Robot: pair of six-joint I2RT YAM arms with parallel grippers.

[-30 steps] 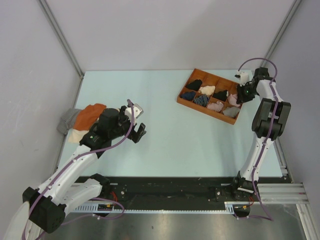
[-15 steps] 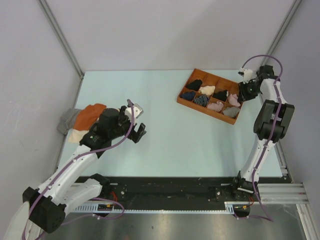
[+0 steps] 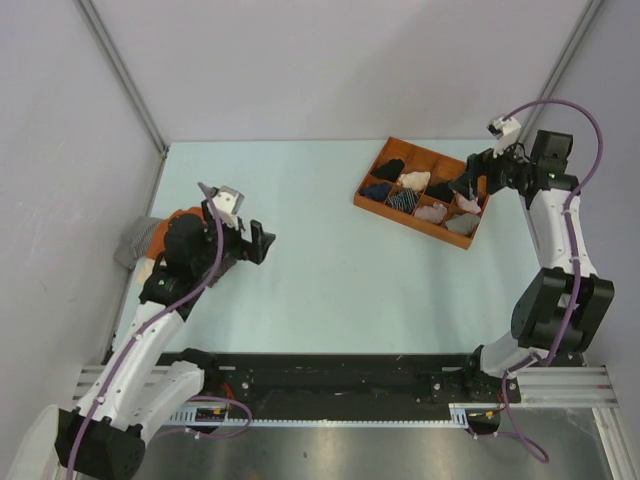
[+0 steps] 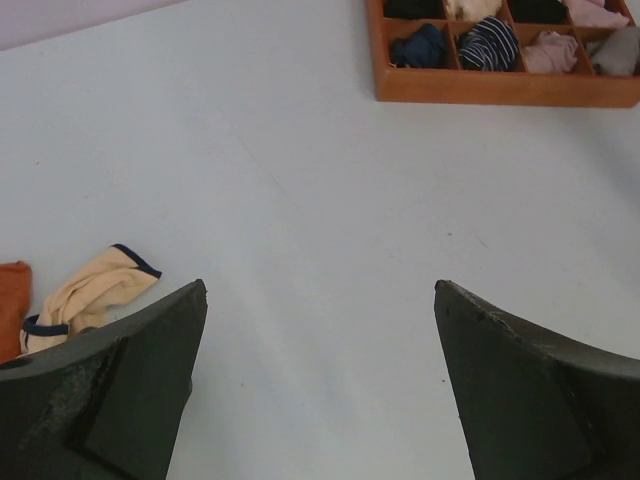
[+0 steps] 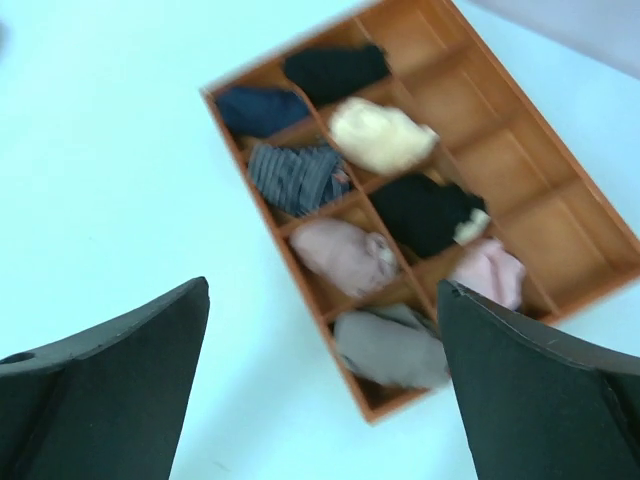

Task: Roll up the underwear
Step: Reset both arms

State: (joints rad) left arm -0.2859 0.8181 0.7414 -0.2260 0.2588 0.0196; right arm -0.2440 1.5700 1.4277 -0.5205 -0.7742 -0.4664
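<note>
Spread wide and empty, the left gripper [image 4: 320, 300] is held above the table [image 4: 300, 180]. The step in hand is judged to be the reach for the underwear [image 4: 95, 295], with no rolling yet begun. In the left wrist view the underwear is seen off the gripper's left side and slightly ahead of it, near but not between the jaws. It lies crumpled on the table just beside the orange cloth [image 4: 10, 305]. It is made of thin, soft, matte fabric, pale in colour, and is outlined by a narrow dark navy band along its edges. One corner is drawn out to a point while the rest is bunched into folds. The next move is judged to call for a swing to the gripper's left and a descent, so that an edge can be pinched, the piece pulled clear of the pile and then laid flat. Being limp, it can be expected to sag and fold on itself unless it is spread first. The right gripper [image 5: 320, 300] is likewise opened wide with nothing held. Below and ahead of it the wooden tray [image 5: 285, 250] is seen, orange-brown, hard-walled and divided into square compartments. Several of these are filled with small rolled bundles [image 5: 345, 255] of soft cloth: dark, striped, cream, pink and grey.
</note>
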